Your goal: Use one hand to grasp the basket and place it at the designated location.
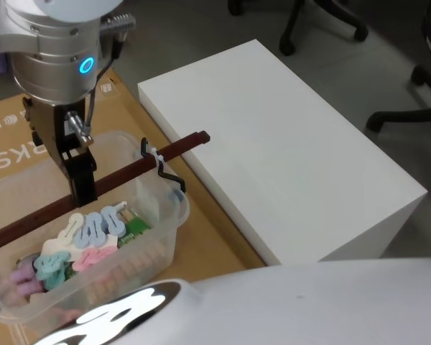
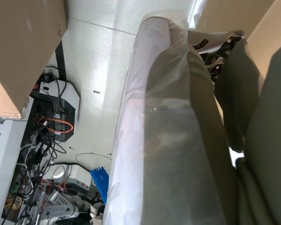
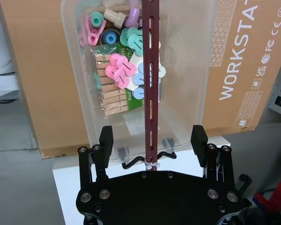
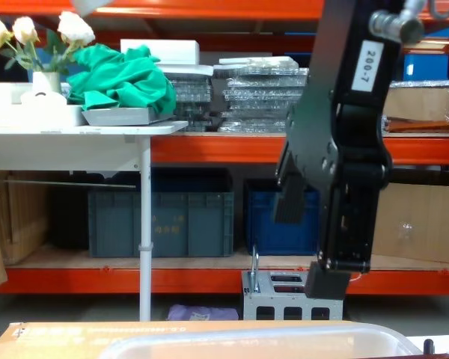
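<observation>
The basket (image 1: 155, 228) is a clear plastic tub resting on a cardboard box, with pastel clothes pegs (image 1: 87, 238) inside. Its long red-brown bar handle (image 1: 133, 171) runs over the top, held by black hooks and a white zip tie (image 1: 156, 159). My right gripper (image 1: 80, 181) hangs straight above the tub. In the right wrist view the gripper (image 3: 152, 139) is open, one finger on each side of the handle (image 3: 150, 89), with the basket (image 3: 189, 70) below. The chest view shows the same gripper (image 4: 308, 239) just above the tub's rim (image 4: 262, 341).
A large white block (image 1: 287, 158) stands close beside the basket's hooked end. The cardboard box (image 1: 14, 144) under the basket is printed WORKSTATION. Office chair bases (image 1: 330, 21) stand on the floor beyond. Ahead are orange shelves with blue crates (image 4: 165, 221), a small grey metal box (image 4: 280, 298) and a white table (image 4: 75, 133).
</observation>
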Robot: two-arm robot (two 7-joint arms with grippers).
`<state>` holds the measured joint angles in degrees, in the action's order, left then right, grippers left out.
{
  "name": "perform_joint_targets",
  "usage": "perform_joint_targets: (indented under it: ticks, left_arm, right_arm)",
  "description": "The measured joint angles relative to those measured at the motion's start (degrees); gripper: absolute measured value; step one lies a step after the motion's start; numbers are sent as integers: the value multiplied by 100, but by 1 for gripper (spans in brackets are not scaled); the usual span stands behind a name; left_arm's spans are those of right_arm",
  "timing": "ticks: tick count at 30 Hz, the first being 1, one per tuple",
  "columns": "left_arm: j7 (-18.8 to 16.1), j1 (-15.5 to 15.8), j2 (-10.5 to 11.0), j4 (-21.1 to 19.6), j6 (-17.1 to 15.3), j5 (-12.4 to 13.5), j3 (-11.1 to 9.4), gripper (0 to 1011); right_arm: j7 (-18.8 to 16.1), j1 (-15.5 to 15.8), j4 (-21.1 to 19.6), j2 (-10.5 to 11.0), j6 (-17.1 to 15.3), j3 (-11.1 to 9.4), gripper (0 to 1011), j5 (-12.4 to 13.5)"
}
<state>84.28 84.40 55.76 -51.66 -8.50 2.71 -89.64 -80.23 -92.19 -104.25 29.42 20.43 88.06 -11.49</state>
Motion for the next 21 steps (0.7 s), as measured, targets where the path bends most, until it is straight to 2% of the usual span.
perform_joint_targets:
  ticks: [15,21]
  left_arm:
    - [0,0,0,0,0,0,0,0]
    - [0,0,0,0,0,0,0,0]
  right_arm:
    - [29,137,-12,21,-58,172,1000,-102]
    - [89,248,28,11,-60,273,1000,-283]
